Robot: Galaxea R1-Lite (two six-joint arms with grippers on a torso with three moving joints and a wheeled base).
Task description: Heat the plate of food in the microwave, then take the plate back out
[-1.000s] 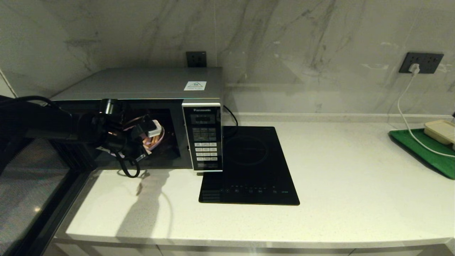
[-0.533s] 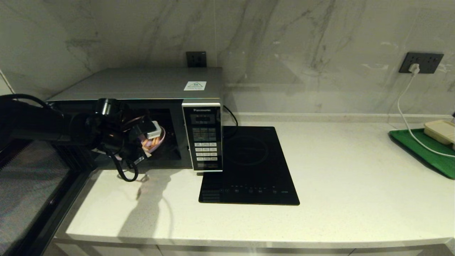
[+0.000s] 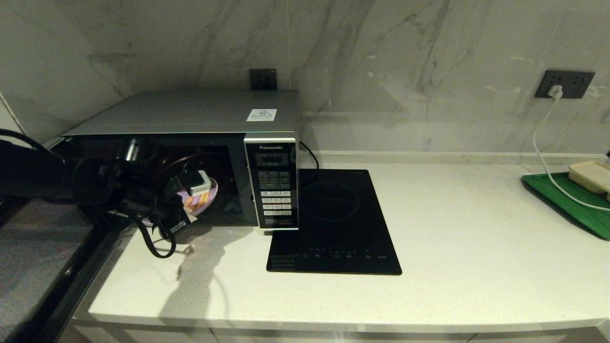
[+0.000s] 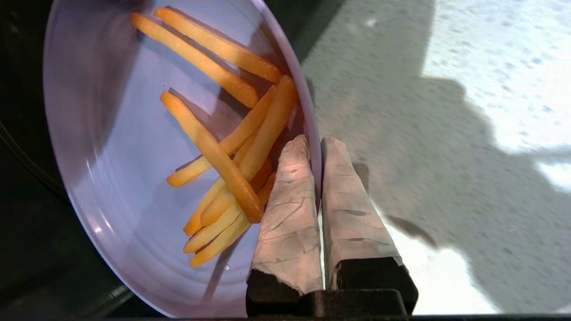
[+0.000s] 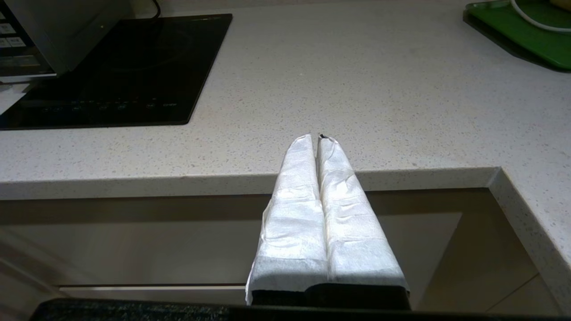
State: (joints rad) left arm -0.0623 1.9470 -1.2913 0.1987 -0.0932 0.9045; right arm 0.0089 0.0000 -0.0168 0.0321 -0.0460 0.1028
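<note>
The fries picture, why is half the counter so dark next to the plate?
Left wrist view: the dark patch on the counter is a shadow beside the plate; farther out the counter is brightly lit. Head view: a similar shadow lies below the left gripper.

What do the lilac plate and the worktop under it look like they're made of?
The round lilac plate with fries looks like glossy moulded plastic: a thin rim and soft highlights. The pale speckled worktop looks like polished quartz or composite stone, with fine flecks and a faint sheen.
</note>
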